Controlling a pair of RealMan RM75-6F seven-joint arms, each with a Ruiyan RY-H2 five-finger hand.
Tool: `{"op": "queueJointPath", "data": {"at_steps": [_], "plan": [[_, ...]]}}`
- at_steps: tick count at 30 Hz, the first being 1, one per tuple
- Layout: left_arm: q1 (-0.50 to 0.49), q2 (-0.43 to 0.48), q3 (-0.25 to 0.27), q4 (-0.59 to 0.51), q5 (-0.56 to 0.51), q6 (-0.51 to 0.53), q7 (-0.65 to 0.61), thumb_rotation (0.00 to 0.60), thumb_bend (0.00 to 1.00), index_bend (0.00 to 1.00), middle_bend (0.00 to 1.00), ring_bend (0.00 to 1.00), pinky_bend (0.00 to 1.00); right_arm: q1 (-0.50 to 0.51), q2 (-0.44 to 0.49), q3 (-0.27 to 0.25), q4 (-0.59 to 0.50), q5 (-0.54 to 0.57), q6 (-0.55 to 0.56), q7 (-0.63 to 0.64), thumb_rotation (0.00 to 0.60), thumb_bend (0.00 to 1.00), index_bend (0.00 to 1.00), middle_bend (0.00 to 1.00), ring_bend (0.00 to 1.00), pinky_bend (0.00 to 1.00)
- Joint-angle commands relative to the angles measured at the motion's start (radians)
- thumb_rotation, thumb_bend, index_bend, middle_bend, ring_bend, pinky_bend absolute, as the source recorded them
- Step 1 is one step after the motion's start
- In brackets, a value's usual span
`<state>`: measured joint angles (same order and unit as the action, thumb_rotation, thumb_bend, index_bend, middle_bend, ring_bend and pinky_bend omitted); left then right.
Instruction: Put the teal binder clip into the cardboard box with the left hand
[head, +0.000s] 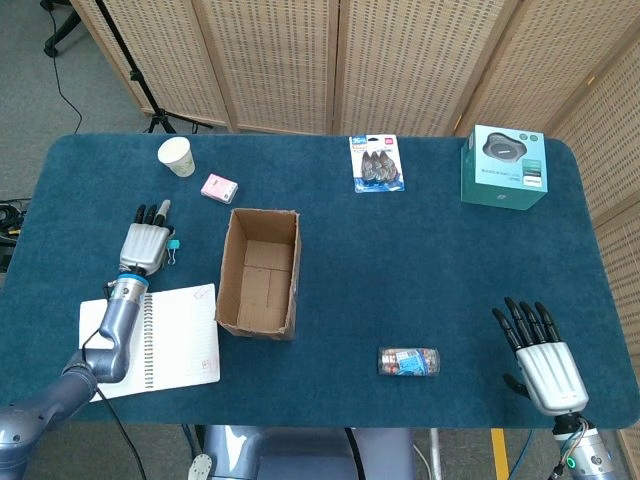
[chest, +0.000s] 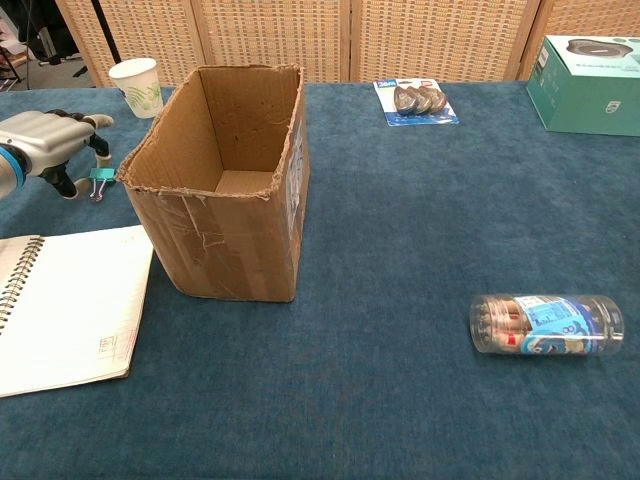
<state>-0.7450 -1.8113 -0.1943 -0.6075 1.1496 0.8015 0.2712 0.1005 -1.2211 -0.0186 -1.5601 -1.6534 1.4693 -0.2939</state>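
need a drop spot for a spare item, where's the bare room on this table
Widest bare stretch: between the cardboard box, teal carton and plastic tube. Crowded on the left: notebook, left hand over the teal binder clip.

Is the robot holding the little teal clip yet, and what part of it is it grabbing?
Cannot tell: the left hand is right at the teal binder clip, but no grip shows. The right hand holds nothing.
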Motion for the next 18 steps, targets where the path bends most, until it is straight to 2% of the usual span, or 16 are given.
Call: {"op": "queueJointPath", "data": {"at_steps": [1,11,18], "plan": [[0.003,0.009,-0.003,-0.011,0.006,0.013,-0.009,0.6,0.48,0.53,0.0,0.0,0.0,0.0,0.0,0.0,0.001,0.0,0.0,0.0,0.6,0.16,0.0,0.0,0.0,0.0],[0.03,0.092,-0.019,-0.131,0.022,0.089,-0.022,0.6,0.48,0.55,0.0,0.0,0.0,-0.001,-0.003,-0.001,0.001,-0.001,0.0,-0.006,0.6,0.16,0.0,0.0,0.0,0.0],[0.079,0.195,-0.019,-0.312,0.046,0.195,-0.006,0.6,0.48,0.56,0.0,0.0,0.0,-0.002,-0.003,0.0,0.001,0.0,0.001,-0.007,0.6,0.16,0.0,0.0,0.0,0.0]]}}
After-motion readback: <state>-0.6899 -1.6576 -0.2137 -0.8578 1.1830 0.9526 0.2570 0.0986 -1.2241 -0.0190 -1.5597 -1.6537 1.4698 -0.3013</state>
